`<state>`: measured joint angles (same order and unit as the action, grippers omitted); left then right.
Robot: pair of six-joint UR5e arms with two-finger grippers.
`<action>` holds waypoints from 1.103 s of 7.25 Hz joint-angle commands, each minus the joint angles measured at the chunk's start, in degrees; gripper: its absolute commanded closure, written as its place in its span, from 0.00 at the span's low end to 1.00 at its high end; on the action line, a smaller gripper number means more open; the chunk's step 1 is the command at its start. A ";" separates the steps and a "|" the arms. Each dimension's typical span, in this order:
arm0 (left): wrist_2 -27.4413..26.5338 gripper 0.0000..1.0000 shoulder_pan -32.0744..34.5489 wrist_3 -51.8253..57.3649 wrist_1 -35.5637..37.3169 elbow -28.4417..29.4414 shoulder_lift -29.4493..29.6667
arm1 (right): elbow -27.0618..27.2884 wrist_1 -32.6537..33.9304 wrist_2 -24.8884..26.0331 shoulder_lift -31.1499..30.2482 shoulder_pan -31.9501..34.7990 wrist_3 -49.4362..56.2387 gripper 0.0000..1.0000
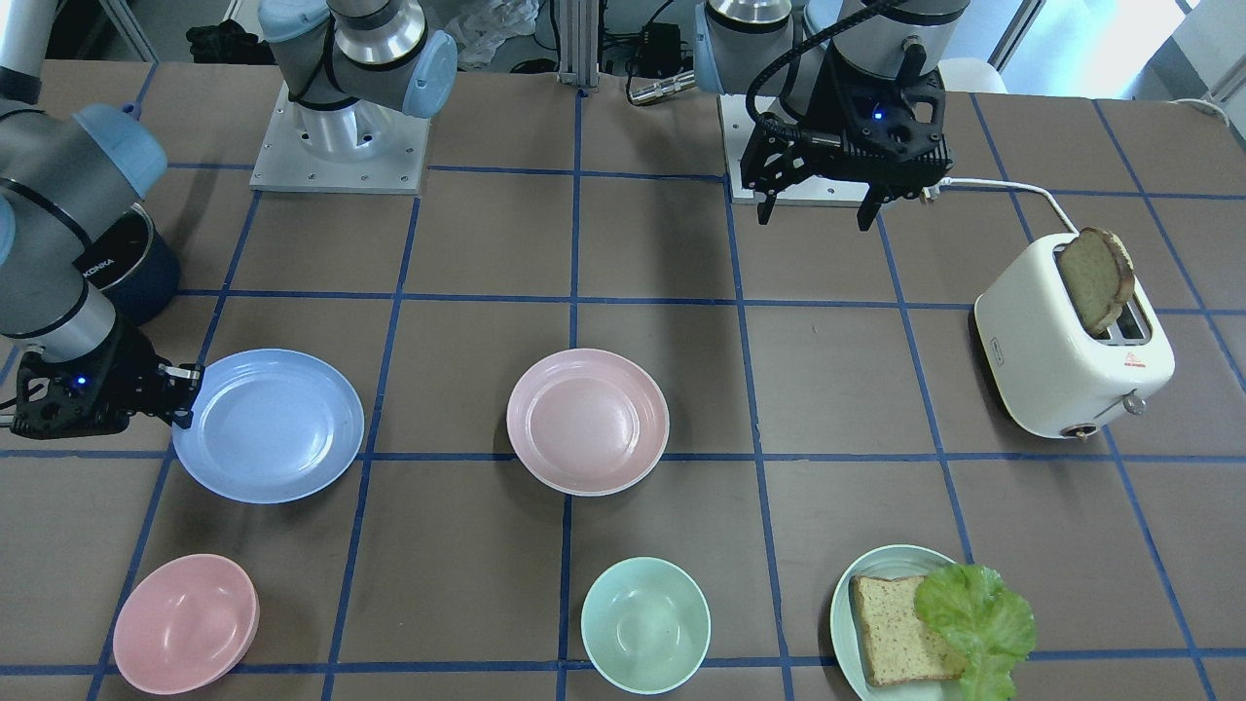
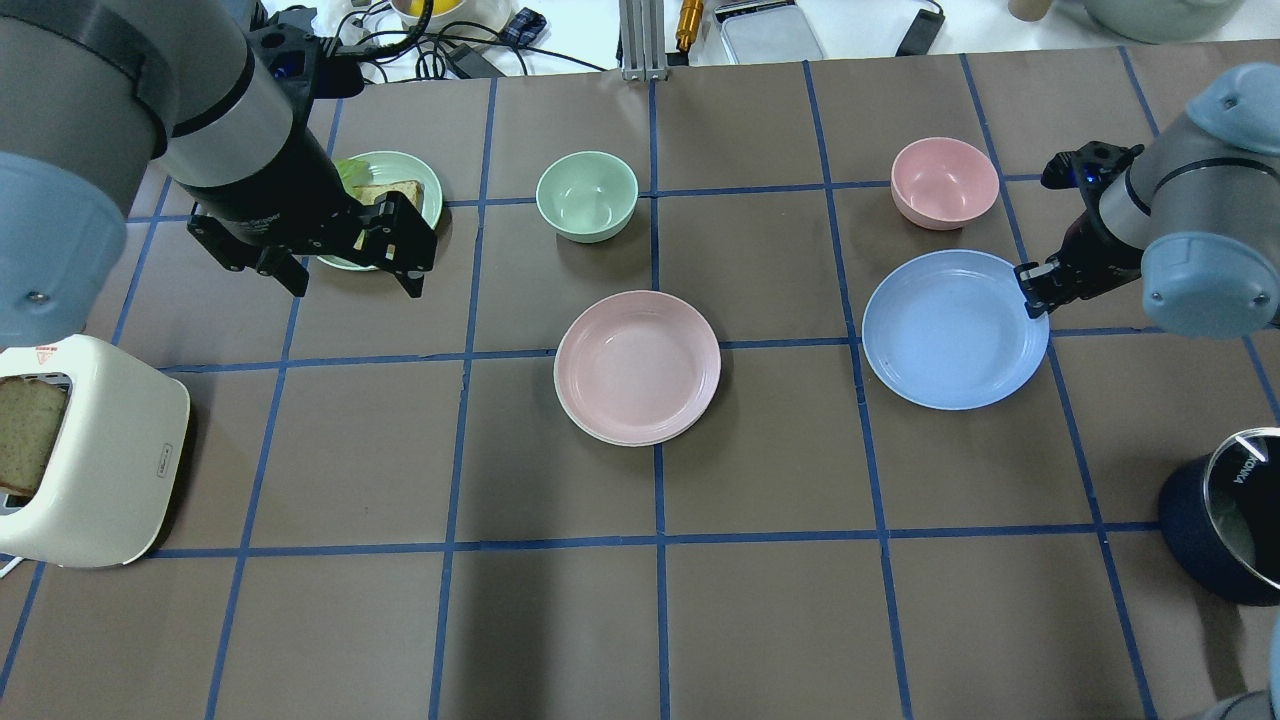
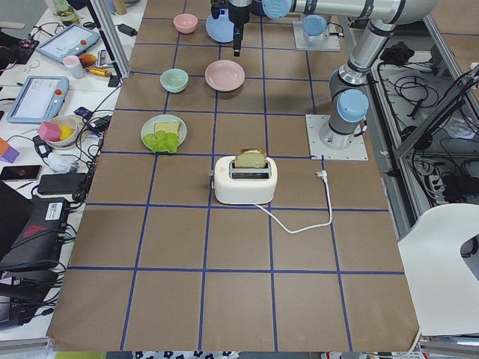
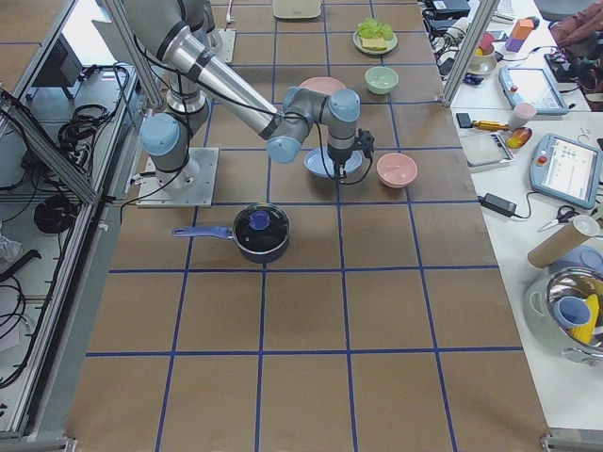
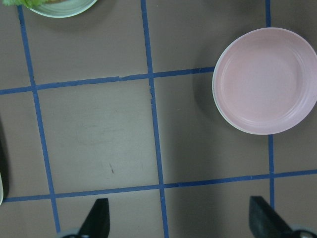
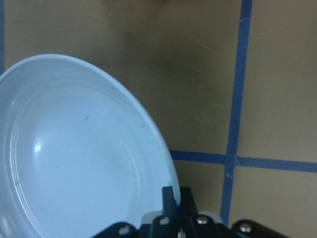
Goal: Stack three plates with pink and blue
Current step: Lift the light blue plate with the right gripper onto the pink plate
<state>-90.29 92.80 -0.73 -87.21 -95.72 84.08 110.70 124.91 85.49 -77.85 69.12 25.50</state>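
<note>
The pale pink plate (image 2: 637, 367) lies at the table's middle. It also shows in the left wrist view (image 5: 265, 79). The light blue plate (image 2: 950, 330) lies to its right. My right gripper (image 2: 1035, 290) is shut on the blue plate's rim, as the right wrist view (image 6: 176, 196) shows, with the plate (image 6: 74, 158) filling the left of that view. My left gripper (image 2: 357, 285) is open and empty, hovering above the table left of the pink plate.
A pink bowl (image 2: 944, 182) stands just beyond the blue plate. A mint bowl (image 2: 587, 195) stands beyond the pink plate. A pale green plate (image 2: 425, 190) with bread and lettuce sits under my left arm. A white toaster (image 2: 80, 450) stands at the left, a dark pot (image 2: 1235, 515) at the right.
</note>
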 commanded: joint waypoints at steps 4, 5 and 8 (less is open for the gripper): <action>-0.24 0.00 -0.78 -1.90 -1.82 0.09 -1.11 | -5.76 -7.75 -4.98 -2.15 20.84 -32.36 1.00; -0.24 0.00 -0.78 -1.90 -1.83 0.09 -1.03 | -5.41 -3.66 -4.89 -0.22 24.71 -37.49 1.00; -0.24 0.00 -0.78 -1.82 -1.83 0.09 -1.11 | -5.41 1.83 -4.01 4.80 31.69 -46.67 1.00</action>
<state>-90.53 92.02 -2.62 -89.07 -95.63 82.98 105.31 125.29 81.35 -74.70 98.70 -18.65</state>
